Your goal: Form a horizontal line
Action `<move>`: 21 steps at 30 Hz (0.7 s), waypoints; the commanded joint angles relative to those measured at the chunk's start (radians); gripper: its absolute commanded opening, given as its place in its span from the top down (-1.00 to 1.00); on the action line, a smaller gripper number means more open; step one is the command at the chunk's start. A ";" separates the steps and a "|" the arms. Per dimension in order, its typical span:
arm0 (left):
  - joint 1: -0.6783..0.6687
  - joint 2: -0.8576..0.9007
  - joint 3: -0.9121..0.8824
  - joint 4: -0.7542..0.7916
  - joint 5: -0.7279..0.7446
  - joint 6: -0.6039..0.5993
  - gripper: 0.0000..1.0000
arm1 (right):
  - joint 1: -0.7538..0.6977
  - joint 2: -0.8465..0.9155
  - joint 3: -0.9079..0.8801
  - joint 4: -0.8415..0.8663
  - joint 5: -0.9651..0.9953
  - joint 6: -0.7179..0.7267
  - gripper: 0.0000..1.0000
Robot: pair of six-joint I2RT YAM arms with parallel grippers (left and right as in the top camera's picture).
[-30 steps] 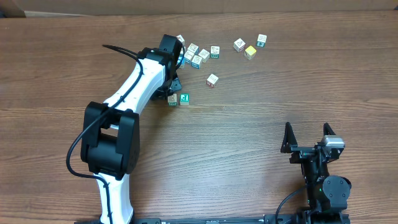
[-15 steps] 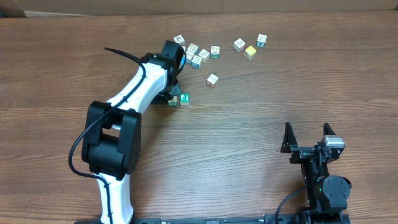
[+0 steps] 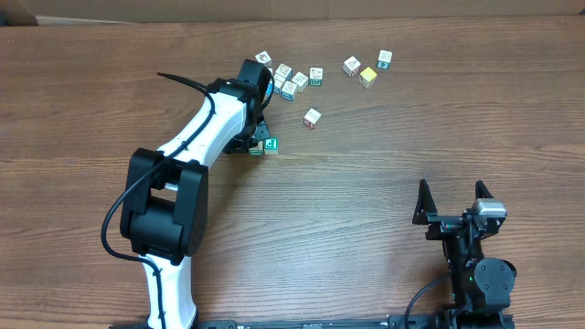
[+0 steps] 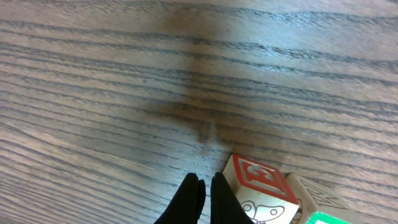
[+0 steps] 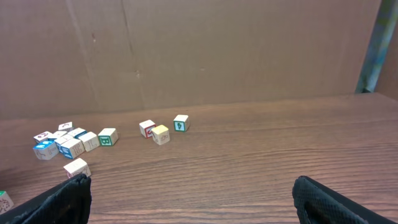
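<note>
Swinging a little toward 3 o'clock over the last second, the left arm (image 3: 215,114) has pushed the pale cube it had stood beside up against the green-faced cube (image 3: 271,143), which has kept its place on the table (image 3: 411,137). In the left wrist view the left gripper (image 4: 205,180) has its two dark fingers pressed together with nothing between them. The finger on the 3 o'clock side is right against a red-marked cube (image 4: 258,183). That cube touches a pale cube (image 4: 314,196), and a strip of green shows at the picture's lower edge just past it. These make up the horizontal line (image 3: 267,145) so far, a short row running from 9 to 3 o'clock just under the wrist. Fewer than four cubes can be counted in it. At about 1 o'clock from the row, near the table's far edge, lies a loose clump of cubes (image 3: 291,80). A lone cube (image 3: 313,117) sits apart at 2 o'clock from the row. Farther toward 3 o'clock, three more cubes sit close together, among them the yellow-faced cube (image 3: 367,77). Well apart at 4 o'clock, near the front edge, the right gripper (image 3: 452,187) has not moved. Its fingers are spread wide and it holds nothing.
</note>
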 commanded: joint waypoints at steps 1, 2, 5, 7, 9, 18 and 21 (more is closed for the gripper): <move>-0.023 -0.012 -0.005 0.005 0.016 0.020 0.91 | 0.005 -0.010 -0.011 0.002 -0.004 -0.005 -1.00; -0.027 -0.012 -0.005 0.005 0.016 0.020 0.92 | 0.005 -0.010 -0.011 0.002 -0.004 -0.005 -1.00; -0.040 -0.012 -0.005 0.006 0.015 0.020 0.92 | 0.005 -0.010 -0.011 0.002 -0.004 -0.005 -1.00; -0.046 -0.012 -0.005 0.008 0.015 0.020 0.92 | 0.005 -0.010 -0.011 0.002 -0.004 -0.005 -1.00; -0.051 -0.012 -0.005 0.008 0.015 0.020 0.91 | 0.005 -0.010 -0.011 0.002 -0.004 -0.005 -1.00; -0.056 -0.012 -0.005 -0.007 0.018 0.020 0.92 | 0.005 -0.010 -0.011 0.002 -0.004 -0.005 -1.00; -0.057 -0.012 -0.005 -0.007 0.028 0.021 0.92 | 0.005 -0.010 -0.011 0.002 -0.004 -0.005 -1.00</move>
